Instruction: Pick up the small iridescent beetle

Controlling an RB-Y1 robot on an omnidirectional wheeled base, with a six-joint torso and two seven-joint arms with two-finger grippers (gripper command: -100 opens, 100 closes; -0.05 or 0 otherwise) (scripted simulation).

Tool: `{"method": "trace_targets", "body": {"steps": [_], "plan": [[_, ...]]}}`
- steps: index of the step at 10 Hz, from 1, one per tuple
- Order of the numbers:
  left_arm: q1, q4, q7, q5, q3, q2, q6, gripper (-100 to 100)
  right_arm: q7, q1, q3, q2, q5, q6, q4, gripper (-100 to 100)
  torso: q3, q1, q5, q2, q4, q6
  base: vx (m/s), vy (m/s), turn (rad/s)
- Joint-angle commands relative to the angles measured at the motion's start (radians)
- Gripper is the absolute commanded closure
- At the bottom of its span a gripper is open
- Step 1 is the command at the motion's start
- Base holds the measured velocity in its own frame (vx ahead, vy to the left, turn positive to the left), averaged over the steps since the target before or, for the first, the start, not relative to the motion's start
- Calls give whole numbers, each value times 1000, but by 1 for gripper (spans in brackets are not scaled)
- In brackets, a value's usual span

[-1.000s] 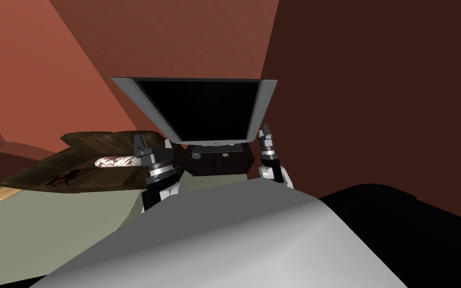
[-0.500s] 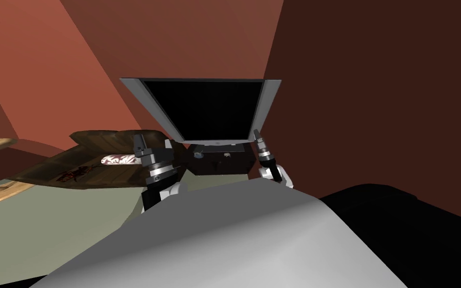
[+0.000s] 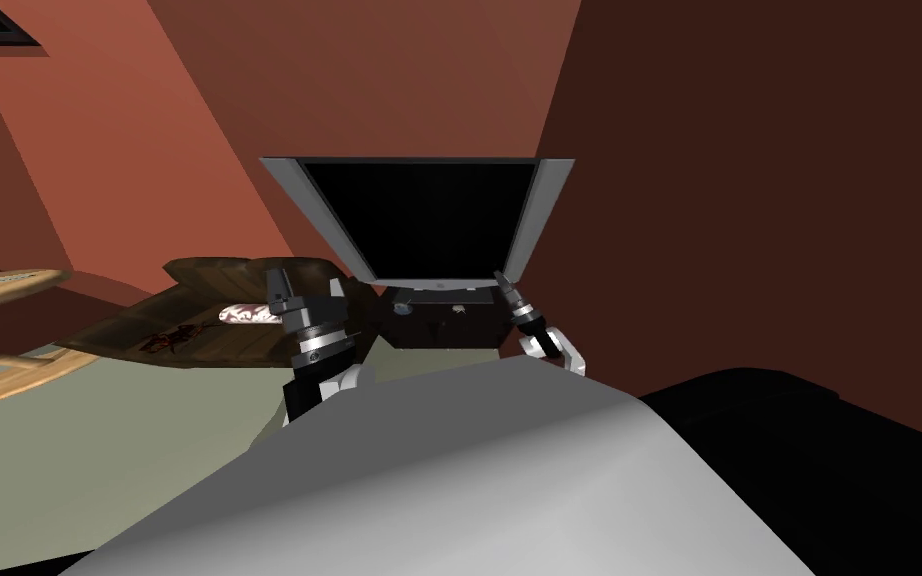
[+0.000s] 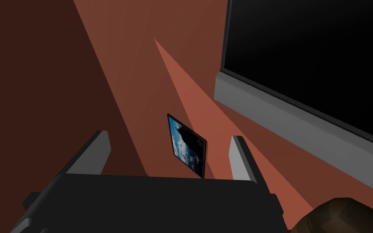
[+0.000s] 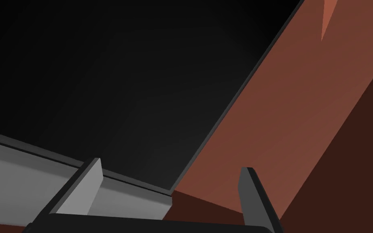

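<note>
Left gripper [image 4: 169, 155] was recorded beside the lower left corner of the monitor [image 3: 419, 215], fingers spread wide with nothing between them. Right gripper [image 3: 502, 282] was recorded at the monitor's lower right corner, its fingers likewise wide apart and empty in the right wrist view.

Two small specks were noted on the dark cabinet [image 3: 439, 335] under the monitor, between the two arms. The bluish speck [image 3: 403, 308] was taken as the beetle, possibly; it was too small to confirm. A pale speck [image 3: 459, 308] lay near it. Neither gripper touched either speck.

On the dark couch [image 3: 219, 340] by the left arm, a red-brown insect shape [image 3: 171, 338] and a white-and-red patterned roll [image 3: 247, 313] were logged.
</note>
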Motion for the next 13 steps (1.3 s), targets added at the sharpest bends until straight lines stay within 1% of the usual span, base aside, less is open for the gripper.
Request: {"method": "trace_targets", "body": {"steps": [1, 2, 3, 4, 5, 6, 7, 8, 9, 10, 11, 12, 13], "plan": [[0, 0, 0, 0, 0, 0, 0, 0, 15, -7, 12, -23, 12, -4, 36, -100, 0, 0, 0, 0, 0, 0, -2, 36, 48], [0, 0, 0, 0, 0, 0, 0, 0, 35, -16, 30, -66, 33, 1, 66, -100, 0, 0, 0, 0, 0, 0, 2, 41, 86], [0, 0, 0, 0, 0, 0, 0, 0, 35, -16, 30, -70, 33, 1, 79, -100, 0, 0, 0, -1, 0, 0, 8, 37, 42], [0, 0, 0, 0, 0, 0, 0, 0, 57, -24, 49, -110, 54, 5, 119, -100, -1, 0, 0, -1, 0, 0, 4, 53, 94], [0, 0, 0, 0, 0, 0, 0, 0, 57, -24, 49, -116, 54, 5, 124, -100, -1, 0, 0, -1, 0, 0, 4, 44, 48], [0, 0, 0, 0, 0, 0, 0, 0, 79, -32, 67, -152, 77, 9, 171, -100, 0, 0, 0, -1, 0, 0, 7, 53, 98], [0, 0, 0, 0, 0, 0, 0, 0, 79, -32, 67, -162, 77, 9, 171, -100, -1, 0, 0, -1, 0, 0, 9, 42, 54], [0, 0, 0, 0, 0, 0, 0, 0, 101, -38, 86, -200, 99, 12, 220, -100, -1, 0, 0, -1, 0, 0, 19, 59, 96], [0, 0, 0, 0, 0, 0, 0, 0, 101, -38, 86, -207, 99, 12, 220, -100, -1, 1, 0, -2, 0, 0, 17, 51, 65], [0, 0, 0, 0, 0, 0, 0, 0, 122, -45, 105, -245, 123, 15, 271, -100, -1, 0, 0, -1, 0, 0, 15, 53, 146], [0, 0, 0, 0, 0, 0, 0, 0, 122, -45, 105, -251, 123, 15, 271, -100, -1, 1, 0, -2, 0, 0, 12, 44, 60], [0, 0, 0, 0, 0, 0, 0, 0, 144, -50, 124, -285, 146, 16, 323, -100, -1, 0, 0, -1, 0, 1, 7, 62, 127], [0, 0, 0, 0, 0, 0, 0, 0, 144, -50, 124, -293, 146, 16, 323, -100, 0, 1, 0, -1, 0, 0, 12, 58, 58]]}}
